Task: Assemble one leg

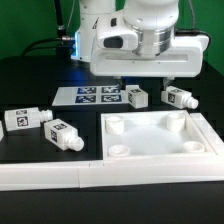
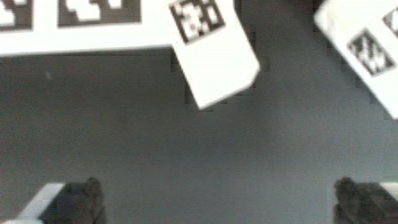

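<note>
Several identical white legs with tag stickers lie on the black table. One leg (image 1: 137, 96) lies just below my gripper (image 1: 143, 78), and a second leg (image 1: 180, 98) lies to the exterior view's right of it. Two more legs (image 1: 25, 119) (image 1: 60, 132) lie at the exterior view's left. In the wrist view the nearest leg (image 2: 217, 50) lies ahead of my gripper (image 2: 217, 205), apart from it. The other leg (image 2: 365, 45) shows at the frame's edge. My fingers (image 2: 71, 203) stand wide apart with only bare table between them. The gripper is open and empty.
The large white square panel (image 1: 205, 150) with round corner holes lies at the front right of the exterior view. The marker board (image 1: 92, 95) lies behind the legs and shows in the wrist view (image 2: 71, 30). A white rail (image 1: 50, 175) runs along the front.
</note>
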{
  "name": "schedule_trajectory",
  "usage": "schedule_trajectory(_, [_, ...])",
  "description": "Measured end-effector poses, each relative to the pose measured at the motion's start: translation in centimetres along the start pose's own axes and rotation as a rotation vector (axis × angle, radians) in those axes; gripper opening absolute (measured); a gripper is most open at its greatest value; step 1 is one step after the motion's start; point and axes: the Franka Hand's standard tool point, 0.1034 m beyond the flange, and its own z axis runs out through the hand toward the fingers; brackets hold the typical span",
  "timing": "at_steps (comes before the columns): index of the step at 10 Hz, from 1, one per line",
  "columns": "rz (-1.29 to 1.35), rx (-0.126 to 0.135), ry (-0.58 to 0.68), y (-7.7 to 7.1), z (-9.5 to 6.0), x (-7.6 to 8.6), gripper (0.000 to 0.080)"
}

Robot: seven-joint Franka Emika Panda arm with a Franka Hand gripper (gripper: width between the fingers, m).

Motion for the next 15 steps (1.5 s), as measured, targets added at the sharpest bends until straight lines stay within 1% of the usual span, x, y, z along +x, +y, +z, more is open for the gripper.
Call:
schedule_trajectory(1, [0.012,0.001,-0.089,0.3,0.1,0.1,0.0649])
schedule_trajectory(2, [0.028,0.013,-0.172,0.6,0.3,0.1,0.0649])
schedule_trajectory(4, [0.033,0.002,-0.29,0.9,0.6,0.3,0.0649])
schedule_trajectory(5, [0.034,0.002,-0.287,0.9,0.7,0.6,0.0649])
schedule_trajectory(6, [0.038,0.004,-0.291,0.5,1.0,0.3,0.0649])
schedule_trajectory(7, [0.035,0.016,-0.31,-0.1,1.7,-0.6,0.0649])
schedule_trajectory(8, [0.048,0.044,-0.331,-0.3,2.4,-1.2,0.0649])
schedule_trajectory(9, [0.043,0.046,-0.352,-0.1,2.9,-2.0,0.0649])
schedule_trajectory(10, [0.044,0.045,-0.366,0.0,3.1,-2.4,0.0649])
schedule_trajectory(13, [0.044,0.045,-0.36,0.0,3.1,-2.3,0.0649])
schedule_trajectory(14, [0.047,0.044,-0.362,0.0,3.3,-2.3,0.0649])
schedule_trajectory(15, [0.05,0.04,-0.376,-0.2,4.6,-3.0,0.0649])
